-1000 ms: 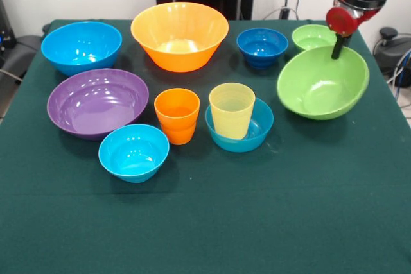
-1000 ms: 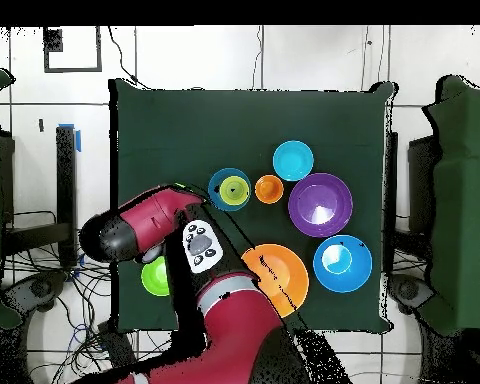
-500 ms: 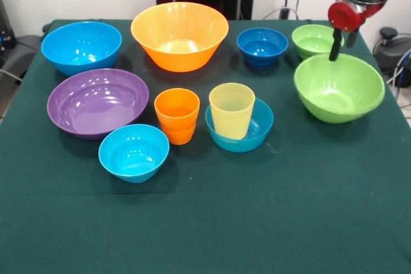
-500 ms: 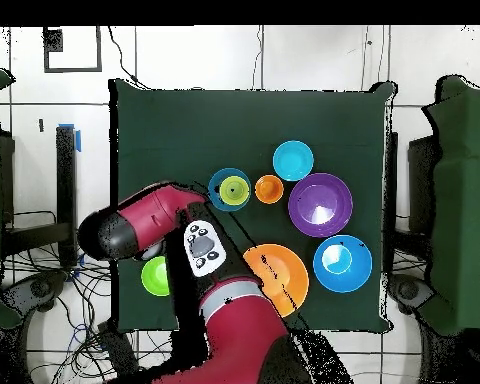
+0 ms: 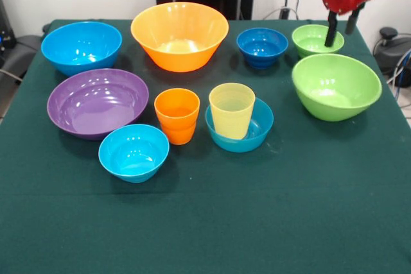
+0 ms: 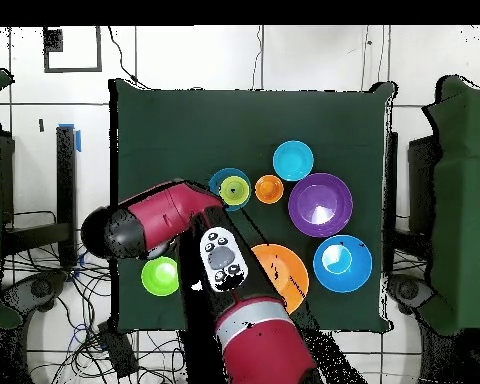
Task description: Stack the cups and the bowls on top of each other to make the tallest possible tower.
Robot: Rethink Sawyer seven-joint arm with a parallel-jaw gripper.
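Observation:
My gripper (image 5: 340, 38) is open and empty at the far right, hanging over the small lime green bowl (image 5: 313, 38). The large lime green bowl (image 5: 335, 86) rests on the table just in front of it, apart from the fingers. The pale yellow cup (image 5: 232, 110) stands inside a small light blue bowl (image 5: 258, 130). The orange cup (image 5: 177, 115) stands beside it. The other small light blue bowl (image 5: 133, 152) sits in front of the purple bowl (image 5: 97, 102). The large orange bowl (image 5: 180, 35), the large blue bowl (image 5: 81, 46) and the dark blue bowl (image 5: 262, 46) stand at the back.
The table has a dark green cloth (image 5: 212, 222). In the overhead view the red arm (image 6: 174, 215) covers the large lime bowl and part of the orange bowl (image 6: 289, 275). The small lime bowl (image 6: 160, 275) shows beside the arm.
The large lime green bowl, tilted and raised on my gripper a second ago, now rests level on the table farther right. My gripper has let go and risen.

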